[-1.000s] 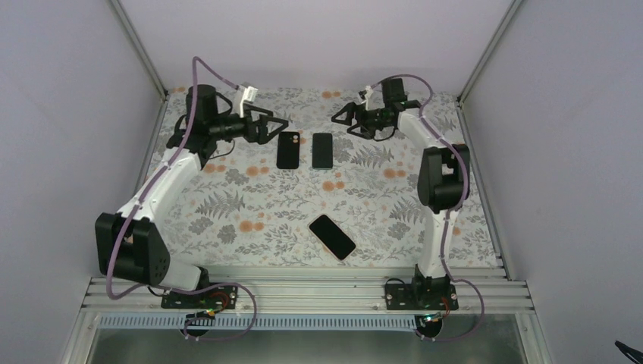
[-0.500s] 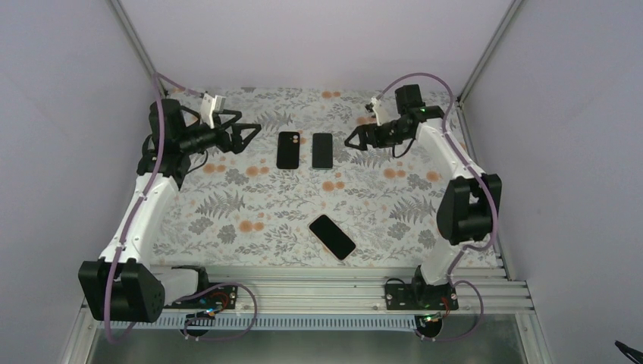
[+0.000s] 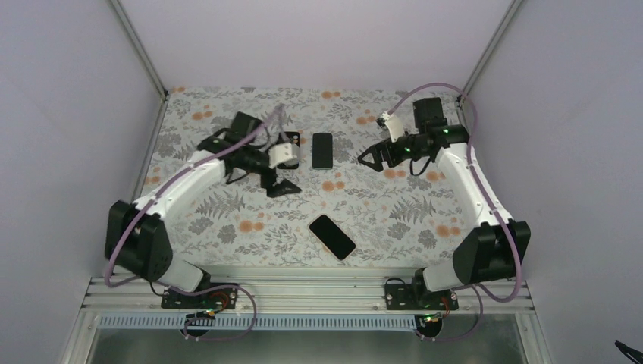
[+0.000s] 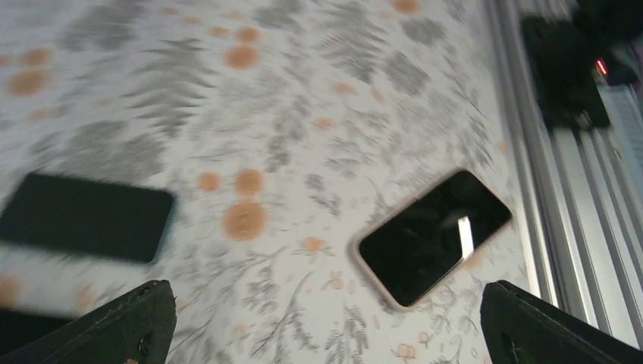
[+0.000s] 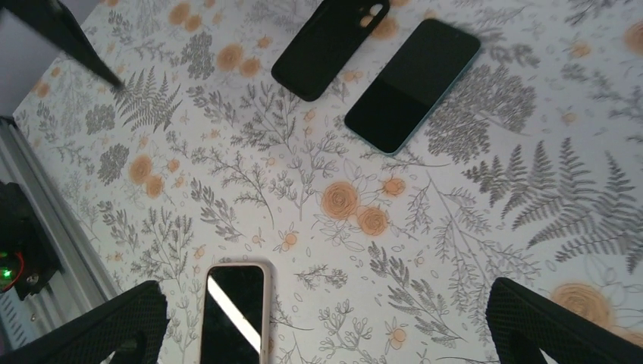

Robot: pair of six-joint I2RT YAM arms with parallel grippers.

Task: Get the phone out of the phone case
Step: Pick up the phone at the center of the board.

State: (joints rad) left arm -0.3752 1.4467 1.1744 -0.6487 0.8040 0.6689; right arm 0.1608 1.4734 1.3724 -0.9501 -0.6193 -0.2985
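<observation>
The left claw (image 3: pixel 274 176) hangs open above the floral worktop (image 3: pixel 227 220), its two dark fingers spread wide and holding nothing. Directly at its 12 o'clock in the overhead view lies a matte black case (image 5: pixel 330 45), flat on the worktop and partly hidden there behind the left wrist's white camera block. Just beside that case, at the claw's 1 o'clock, lies a bare dark phone (image 3: pixel 322 150) with a thin teal edge, screen up, parallel to the case and not touching it. The right claw (image 3: pixel 371 158) is likewise open and empty, raised off the worktop, with the bare phone at its 9 o'clock. A second phone in a pale case (image 3: pixel 332 236) lies screen up and turned on a diagonal, well apart from the other two. It sits at the left claw's 5 o'clock and the right claw's 7 o'clock, near the aluminium rail (image 3: pixel 303 292) that runs along the near edge. Neither claw touches any phone or case. The left wrist view is blurred.
</observation>
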